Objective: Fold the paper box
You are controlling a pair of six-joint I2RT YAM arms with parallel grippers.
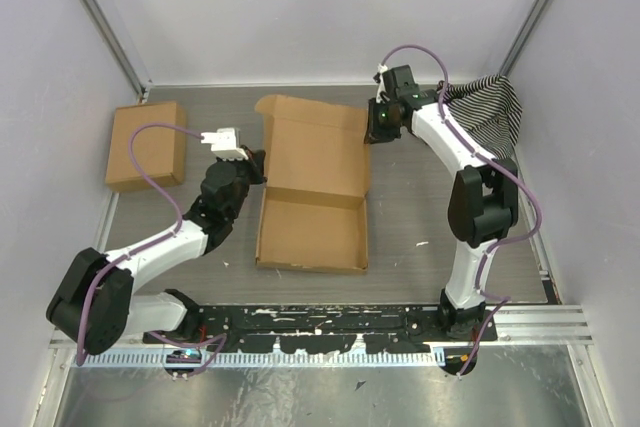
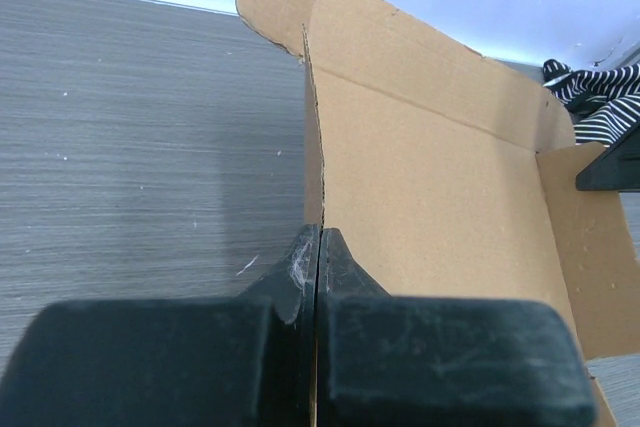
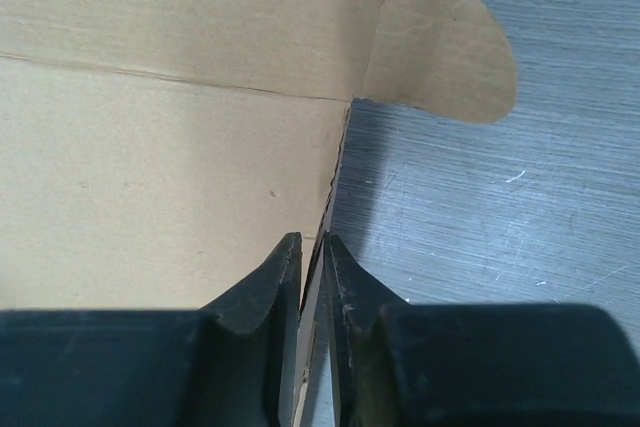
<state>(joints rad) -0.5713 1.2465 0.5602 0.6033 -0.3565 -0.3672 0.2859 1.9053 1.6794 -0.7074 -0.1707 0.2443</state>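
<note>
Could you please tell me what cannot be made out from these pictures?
- Left wrist view: the near part of the paper box, hidden behind the left gripper.
- Right wrist view: whether the right gripper actually pinches the cardboard; its fingers cover the contact.
- Top view: the striped cloth, partly behind the right arm.

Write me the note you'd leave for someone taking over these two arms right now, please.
Left gripper: shut on the left edge of the paper box's lid.
Right gripper: closing on the right edge of the lid, just short of its rounded ear.
Box: mid-table, lid lying open toward the far side.
Done: the tray walls look raised.
Left: swing the lid over and tuck its flaps.
</note>
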